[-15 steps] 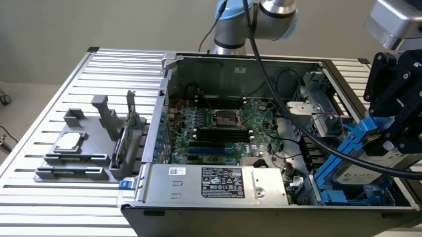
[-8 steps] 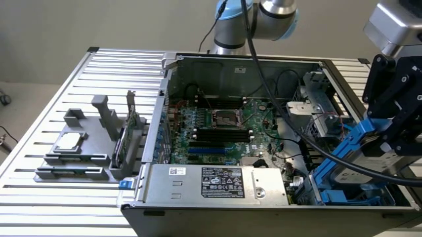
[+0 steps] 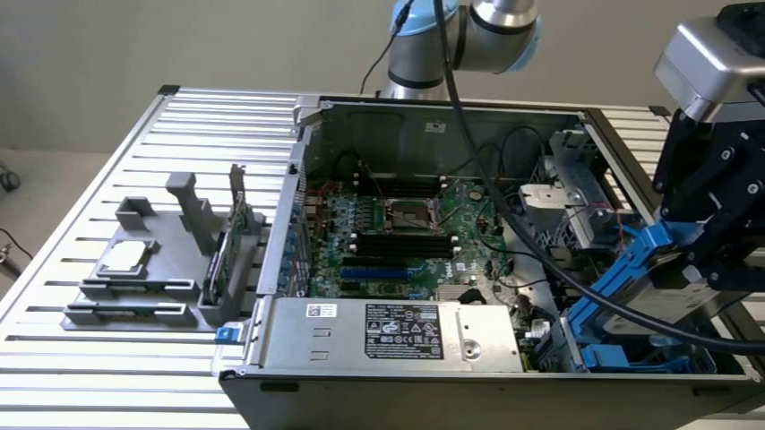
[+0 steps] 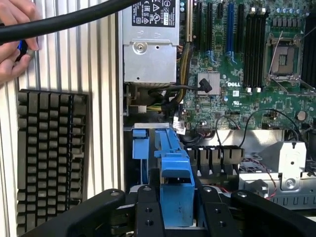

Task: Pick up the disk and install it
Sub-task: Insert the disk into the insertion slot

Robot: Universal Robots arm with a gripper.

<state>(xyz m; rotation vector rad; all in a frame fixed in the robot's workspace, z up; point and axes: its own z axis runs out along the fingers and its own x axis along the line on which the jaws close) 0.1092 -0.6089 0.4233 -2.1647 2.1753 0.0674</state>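
The disk (image 3: 646, 282) fills the tight corner between the power supply (image 3: 395, 331) and the case wall (image 3: 669, 383), where cables (image 3: 538, 258) crowd in. Over the motherboard (image 3: 395, 224) the case stands open.

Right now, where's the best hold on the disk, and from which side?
Take the disk by its blue carrier, clamped across the two flat, parallel broad faces, coming from above the open case. The disk hangs tilted over the bay at the exterior view's right, so its upper end is the one to hold. The gripper is shut on it there; that hold looks sound.
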